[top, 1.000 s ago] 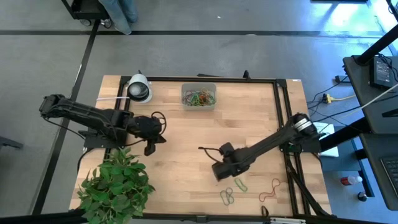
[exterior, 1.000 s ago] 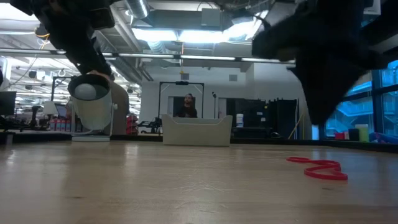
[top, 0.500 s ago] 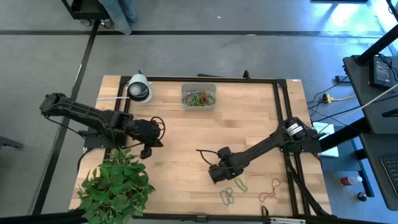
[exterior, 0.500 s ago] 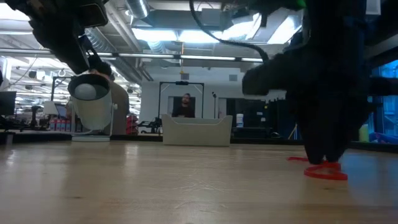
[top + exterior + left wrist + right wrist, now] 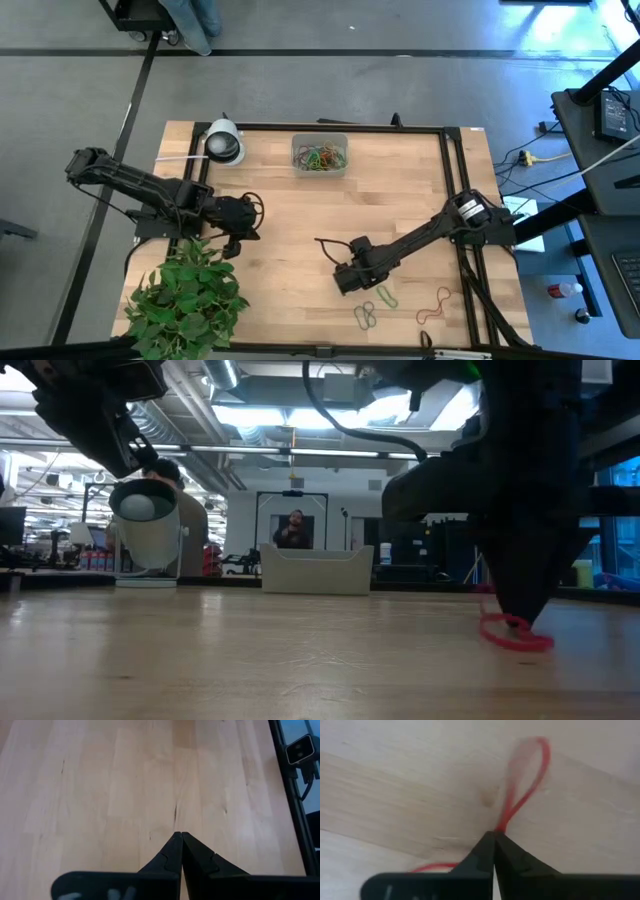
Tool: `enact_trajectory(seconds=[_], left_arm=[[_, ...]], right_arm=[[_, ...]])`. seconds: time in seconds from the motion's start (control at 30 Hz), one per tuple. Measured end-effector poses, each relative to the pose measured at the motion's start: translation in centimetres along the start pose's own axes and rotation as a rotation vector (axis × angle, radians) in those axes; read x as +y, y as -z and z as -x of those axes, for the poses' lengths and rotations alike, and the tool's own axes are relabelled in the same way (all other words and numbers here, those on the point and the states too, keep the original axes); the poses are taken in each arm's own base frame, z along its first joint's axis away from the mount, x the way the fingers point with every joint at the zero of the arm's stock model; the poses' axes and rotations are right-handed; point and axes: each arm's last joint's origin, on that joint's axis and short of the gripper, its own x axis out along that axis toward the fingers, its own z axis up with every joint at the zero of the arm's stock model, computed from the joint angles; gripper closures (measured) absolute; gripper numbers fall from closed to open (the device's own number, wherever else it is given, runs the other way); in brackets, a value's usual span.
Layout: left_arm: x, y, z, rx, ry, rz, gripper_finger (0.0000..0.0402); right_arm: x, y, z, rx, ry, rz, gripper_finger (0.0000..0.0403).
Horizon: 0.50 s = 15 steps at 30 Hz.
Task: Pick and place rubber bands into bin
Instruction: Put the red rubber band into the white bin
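- high view: my right gripper (image 5: 345, 287) is down on the wooden table (image 5: 400, 190), well apart from the bin (image 5: 320, 156), which sits at the far edge and already holds a tangle of coloured bands. just beside my fingertips lie green rubber bands (image 5: 372, 305), and a red-orange one (image 5: 434, 305) farther toward the table's right rail. my left gripper (image 5: 232, 243) waits near the potted plant (image 5: 188, 298), pressed shut on nothing.
- low view: a red rubber band (image 5: 515, 635) lies at my right fingertips, one part touching the wood. the bin (image 5: 316, 570) stands far back, a white lamp (image 5: 148, 538) to one side; beyond is an open lab where a person stands.
- left wrist view: my fingers (image 5: 172, 855) meet over bare planks.
- right wrist view: my tips (image 5: 493, 851) are pinched tight on the red band's (image 5: 527, 780) middle, its loop splaying out ahead.
- handling, i judge: featherlight, floppy, stretchy; a pinch on one strand suffices, though it may snag or slip on smooth wood.
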Motion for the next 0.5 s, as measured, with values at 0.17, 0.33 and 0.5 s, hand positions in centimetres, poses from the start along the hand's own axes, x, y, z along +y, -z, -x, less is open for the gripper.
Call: enact_trajectory(seconds=[0.17, 0.33, 0.5], left_arm=[[0.1, 0.0, 0.0, -0.003, -0.018, 0.0, 0.04], [0.6, -0.2, 0.0, -0.016, -0.052, -0.005, 0.04], [2.0, -0.6, 0.2, -0.031, -0.097, -0.008, 0.04]], right_arm=[[-0.8, -0.4, 2.3, -0.027, 0.056, 0.01, 0.04], [-1.4, -1.8, 5.9, -0.059, 0.047, 0.019, 0.0401], [-1.6, -4.5, 8.3, -0.106, 0.024, 0.082, 0.0402]])
